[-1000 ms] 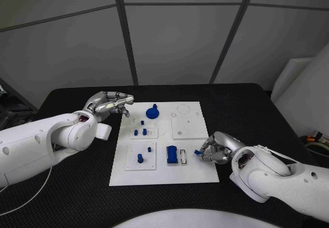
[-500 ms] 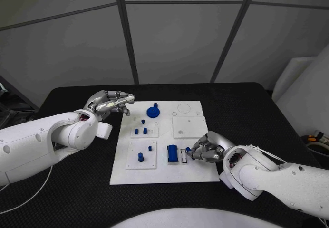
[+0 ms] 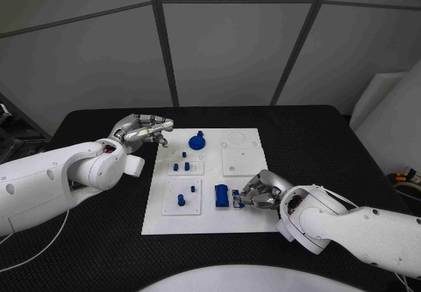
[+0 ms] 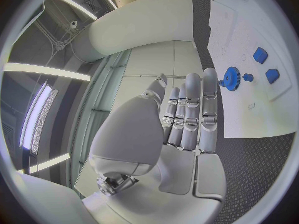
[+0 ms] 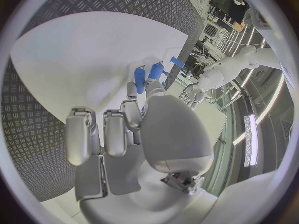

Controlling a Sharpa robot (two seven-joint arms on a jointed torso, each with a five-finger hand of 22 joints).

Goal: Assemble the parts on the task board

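Black matting covers the table, and the white task board lies square in the middle of it, so both arms can reach it from their own sides. Nearest the robot, the right robot hand is held up at the board's right side, its fingers curled in on a small blue part, which it seems to pinch right at the narrow slot beside the upright blue block; the grip looks tight, probably so the piece can be steered into that slot without tipping. Whether the part is already seated I cannot tell, since the fingers hide its lower end. Just left of the block, a small raised plate carries blue pegs standing upright. Further back, a second plate holds two more blue pegs. Beyond them a blue gear sits flat near the board's far edge, with a bare square plate to its right. The left robot hand hovers off the board's far left corner, fingers loosely curled and holding nothing, apparently kept clear of the work.
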